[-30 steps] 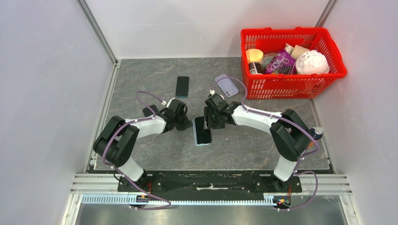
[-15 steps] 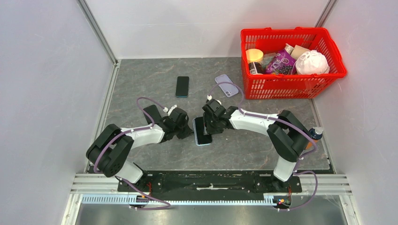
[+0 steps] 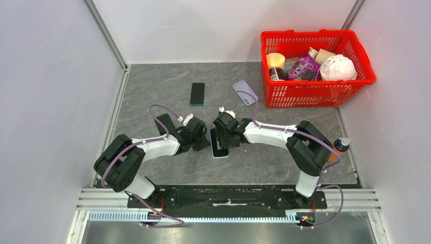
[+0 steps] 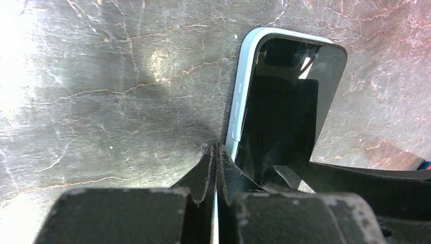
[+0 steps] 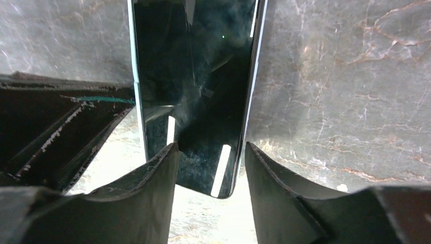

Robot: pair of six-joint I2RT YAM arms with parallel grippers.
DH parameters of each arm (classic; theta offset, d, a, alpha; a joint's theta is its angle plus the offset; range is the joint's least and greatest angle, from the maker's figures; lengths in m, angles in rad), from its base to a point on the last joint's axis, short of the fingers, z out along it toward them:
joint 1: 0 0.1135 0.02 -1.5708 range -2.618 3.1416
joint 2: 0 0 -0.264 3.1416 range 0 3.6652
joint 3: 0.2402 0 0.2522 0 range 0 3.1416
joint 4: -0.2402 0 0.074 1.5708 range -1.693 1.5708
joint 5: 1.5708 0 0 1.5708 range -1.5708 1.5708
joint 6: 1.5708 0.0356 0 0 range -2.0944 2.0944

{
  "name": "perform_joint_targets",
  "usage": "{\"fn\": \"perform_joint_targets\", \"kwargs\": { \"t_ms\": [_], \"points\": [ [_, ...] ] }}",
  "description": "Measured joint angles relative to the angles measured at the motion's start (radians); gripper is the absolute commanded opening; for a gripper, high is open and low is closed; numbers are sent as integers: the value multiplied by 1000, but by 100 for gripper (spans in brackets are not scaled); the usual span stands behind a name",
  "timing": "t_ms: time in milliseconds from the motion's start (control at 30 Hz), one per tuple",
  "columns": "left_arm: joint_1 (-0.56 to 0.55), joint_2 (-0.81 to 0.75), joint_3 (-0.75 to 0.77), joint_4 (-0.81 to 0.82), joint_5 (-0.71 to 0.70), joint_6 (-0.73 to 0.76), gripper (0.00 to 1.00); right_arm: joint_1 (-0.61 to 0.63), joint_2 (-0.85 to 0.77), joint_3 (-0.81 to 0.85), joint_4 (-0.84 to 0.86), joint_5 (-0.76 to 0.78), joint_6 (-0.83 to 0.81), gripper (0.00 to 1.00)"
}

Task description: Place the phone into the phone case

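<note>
A black-screened phone [image 3: 220, 148] with a pale blue rim lies flat on the grey mat between both grippers; whether that rim is a case I cannot tell. My left gripper [image 3: 203, 141] is shut, and its tips [image 4: 217, 148] touch the phone's [image 4: 284, 101] left edge with nothing between them. My right gripper [image 3: 222, 135] is open over the phone's [image 5: 195, 76] near end. One of its fingers [image 5: 162, 168] overlaps the screen; the other stands by the right edge. A lilac phone case [image 3: 245, 92] lies further back, beside the basket.
A second black phone [image 3: 197, 93] lies at the back left of the mat. A red basket [image 3: 356, 51] with groceries stands at the back right. An orange-bodied bottle [image 3: 339, 147] stands by the right arm. Metal rails edge the mat.
My left gripper has come in to the phone's left edge. My right gripper has slid nearer, over the phone. The phone has shifted only slightly.
</note>
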Motion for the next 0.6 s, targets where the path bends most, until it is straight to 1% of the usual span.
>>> {"fn": "perform_joint_targets", "kwargs": {
  "t_ms": [100, 200, 400, 600],
  "points": [
    [-7, 2, 3, -5, 0, 0, 2, 9, -2, 0, -18, 14, -7, 63],
    [-8, 2, 4, -6, -2, 0, 2, 2, -19, -3, -39, 19, -9, 60],
    [-10, 2, 4, -6, -5, 0, 2, -18, -92, -43, -55, 22, -5, 47],
    [-10, 4, 6, -8, -6, 0, 2, -18, -104, -73, -55, 13, 4, 40]
  ]
}}
